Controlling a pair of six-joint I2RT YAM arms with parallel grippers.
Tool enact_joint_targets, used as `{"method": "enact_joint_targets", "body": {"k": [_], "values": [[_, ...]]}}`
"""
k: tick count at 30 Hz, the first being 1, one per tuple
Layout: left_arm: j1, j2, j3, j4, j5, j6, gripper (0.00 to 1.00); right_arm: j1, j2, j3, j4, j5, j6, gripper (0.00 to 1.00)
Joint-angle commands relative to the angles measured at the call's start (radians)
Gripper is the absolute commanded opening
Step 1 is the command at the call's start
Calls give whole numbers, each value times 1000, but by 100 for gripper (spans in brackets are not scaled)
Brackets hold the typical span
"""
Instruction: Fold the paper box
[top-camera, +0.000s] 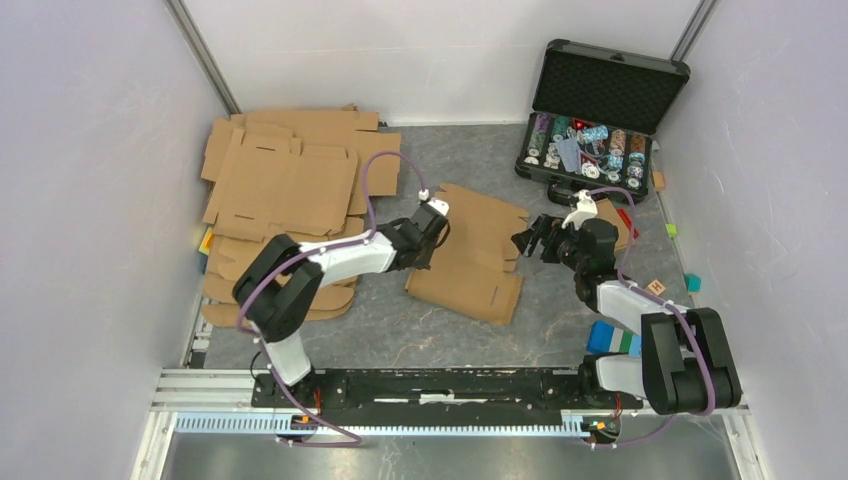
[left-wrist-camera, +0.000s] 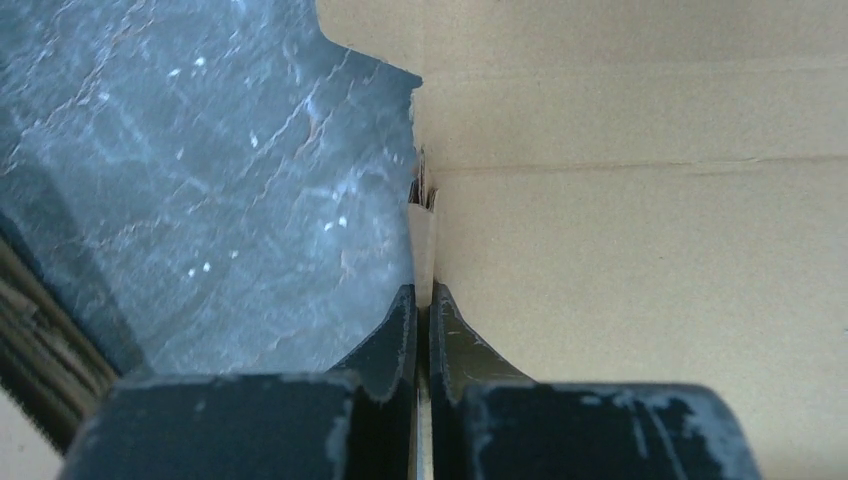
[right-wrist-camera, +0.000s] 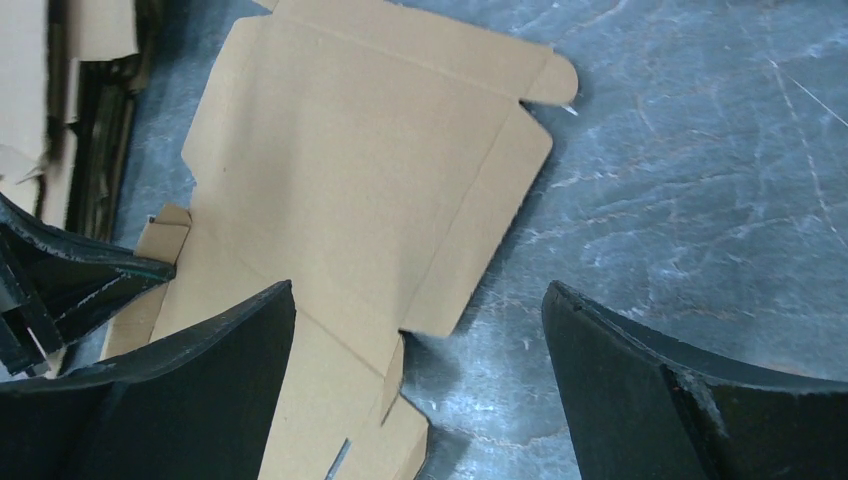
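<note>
The paper box (top-camera: 478, 255) is a flat brown cardboard blank with flaps and slots, lying mid-table. My left gripper (top-camera: 433, 228) is at its left edge. In the left wrist view the left gripper (left-wrist-camera: 424, 296) is shut on a thin raised flap edge of the paper box (left-wrist-camera: 650, 250). My right gripper (top-camera: 528, 241) hovers just above the blank's right edge. In the right wrist view the right gripper (right-wrist-camera: 420, 290) stands wide open over the edge of the paper box (right-wrist-camera: 370, 170), with nothing between its fingers (right-wrist-camera: 230, 360).
A pile of other flat cardboard blanks (top-camera: 285, 180) covers the back left. An open black case of poker chips (top-camera: 598, 115) stands at the back right. Small coloured blocks (top-camera: 655, 287) and a blue block (top-camera: 605, 337) lie near the right arm.
</note>
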Motion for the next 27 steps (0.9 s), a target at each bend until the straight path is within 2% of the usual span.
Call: {"method": "enact_joint_targets", "body": {"k": [1,9,15,20,24,27], "values": [[-3,-172,-116,168,21,28,2,-23,13,-13,129,-113,53,98],[1,-261,-204,269,69,11,2,-66,50,-28,181,-188,118,98],[11,-284,-228,309,138,11,2,-71,116,-55,374,-317,198,98],[11,-343,-287,392,173,15,2,-71,161,-67,476,-352,255,98],[11,-358,-298,401,169,17,2,-71,156,-71,478,-343,258,98],[11,-366,-303,404,161,14,2,-71,132,-50,332,-261,193,98]]}}
